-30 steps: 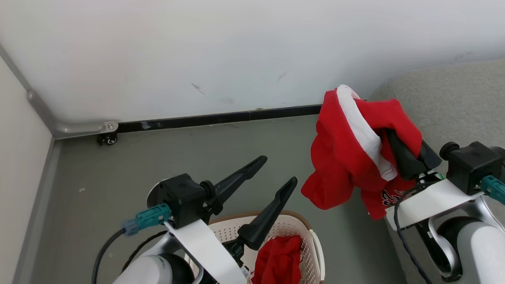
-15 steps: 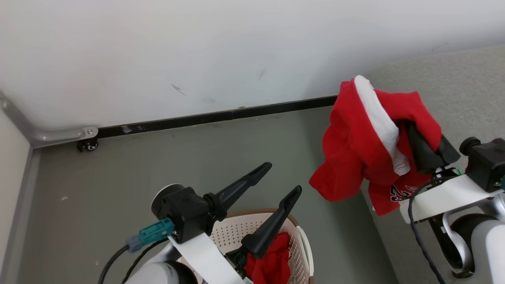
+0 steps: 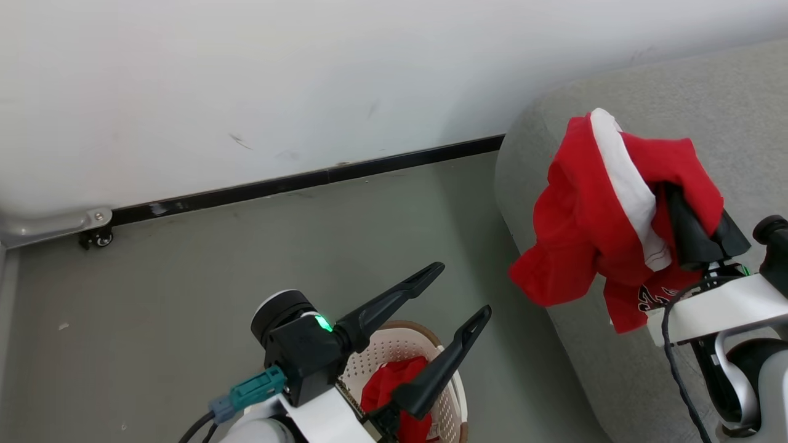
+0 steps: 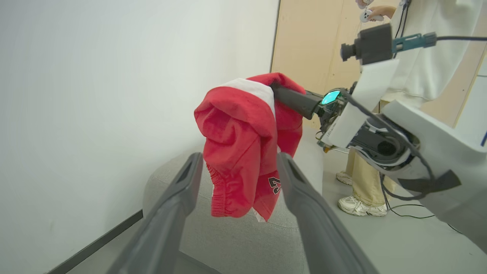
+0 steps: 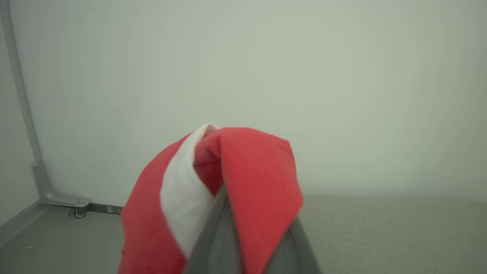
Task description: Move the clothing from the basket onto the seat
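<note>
The clothing is found in two places. One red sports garment of soft matte fabric with a broad white stripe [image 3: 591, 227] is grasped by the right gripper [image 3: 677, 206]. Its two long dark fingers are clenched together, with the cloth draped over and bunched around them. This garment is held in the air over the near edge of the large rounded grey fabric-upholstered seat [image 3: 677, 86]. Loose folds hang down beside the seat's curved side, and black-and-white lettering is seen on the lowest fold. In the left wrist view the cloth appears clear of the upholstery.

A second crumpled red garment [image 3: 385, 384] is seen lying inside the cream-white plastic basket with perforated sides and a brown rim band [image 3: 394, 344]. The basket is set on the grey floor [image 3: 246, 246], to the left of the seat.

The left gripper [image 3: 463, 288] is held above the basket with its fingers spread wide and nothing between them.

In the left wrist view, a person in pale trousers and white shoes [image 4: 355, 205] is seen standing beyond the seat.
</note>
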Motion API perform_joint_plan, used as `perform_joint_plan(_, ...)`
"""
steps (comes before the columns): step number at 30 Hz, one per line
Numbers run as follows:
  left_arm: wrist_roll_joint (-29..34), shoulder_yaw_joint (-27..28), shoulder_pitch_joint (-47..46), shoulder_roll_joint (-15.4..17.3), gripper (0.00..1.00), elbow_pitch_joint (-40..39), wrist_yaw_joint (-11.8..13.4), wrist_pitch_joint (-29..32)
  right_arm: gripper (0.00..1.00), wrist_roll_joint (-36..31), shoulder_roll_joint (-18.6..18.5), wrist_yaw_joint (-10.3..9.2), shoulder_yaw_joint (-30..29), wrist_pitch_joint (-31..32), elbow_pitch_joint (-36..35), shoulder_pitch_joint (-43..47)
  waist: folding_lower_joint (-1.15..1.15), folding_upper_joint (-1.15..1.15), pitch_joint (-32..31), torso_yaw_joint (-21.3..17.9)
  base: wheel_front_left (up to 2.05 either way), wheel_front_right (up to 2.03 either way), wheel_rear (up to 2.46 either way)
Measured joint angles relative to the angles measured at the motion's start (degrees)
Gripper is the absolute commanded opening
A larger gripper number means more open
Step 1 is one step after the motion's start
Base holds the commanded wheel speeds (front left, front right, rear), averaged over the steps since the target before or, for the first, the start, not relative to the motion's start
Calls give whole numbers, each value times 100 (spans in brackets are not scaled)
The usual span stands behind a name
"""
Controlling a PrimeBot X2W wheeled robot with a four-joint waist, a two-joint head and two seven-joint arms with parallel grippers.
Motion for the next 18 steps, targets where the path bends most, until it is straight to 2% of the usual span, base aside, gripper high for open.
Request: perform_joint_plan(18,186,-378,-38,121,100,275,0,-469,0,-97,45,0,-294,1,-131,51,0,0,23,-605,0,0,0)
